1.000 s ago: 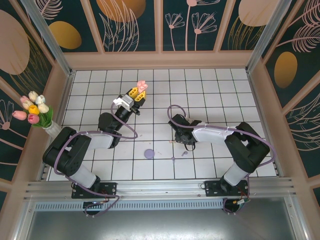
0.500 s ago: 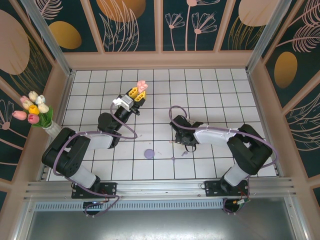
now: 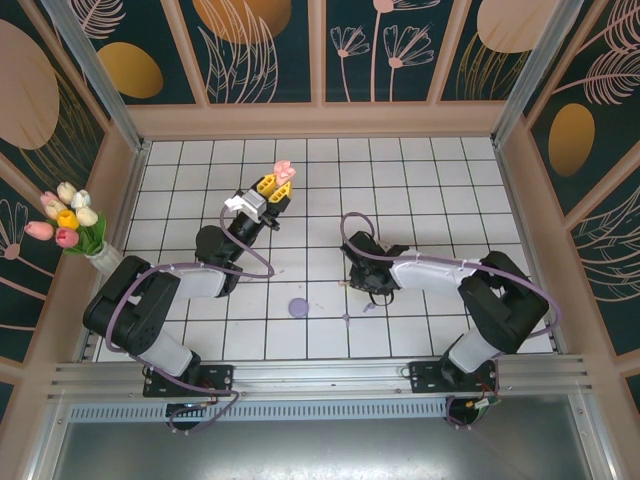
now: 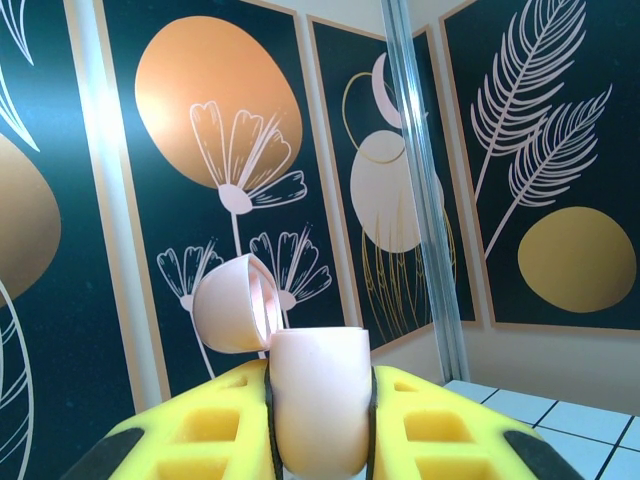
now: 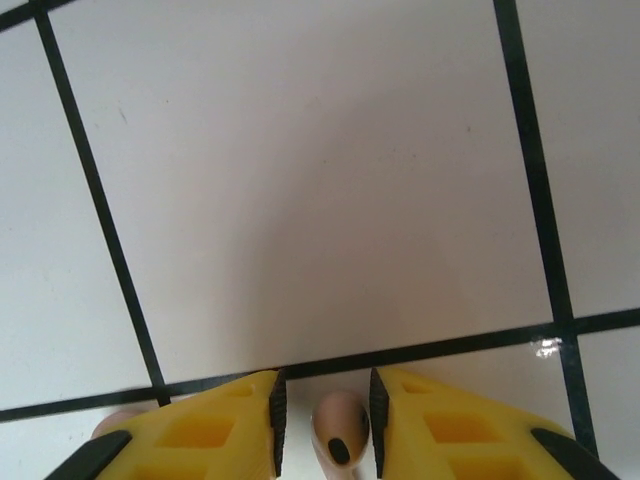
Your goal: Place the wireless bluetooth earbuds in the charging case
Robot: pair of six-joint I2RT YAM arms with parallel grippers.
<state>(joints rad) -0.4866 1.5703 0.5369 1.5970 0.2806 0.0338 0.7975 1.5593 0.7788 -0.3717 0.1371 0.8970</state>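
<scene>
Pink charging case sat clamped, lid open, in the left gripper. Right gripper narrowly straddled 1 earbud, grip unclear; insertion not yet done.

The case was held in the left gripper; on the table, an earbud was flanked by the right gripper.

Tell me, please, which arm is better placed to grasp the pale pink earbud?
Right: the right gripper straddles the earbud on the table; the left gripper holds the open charging case.

Right hand slightly farther right
</scene>
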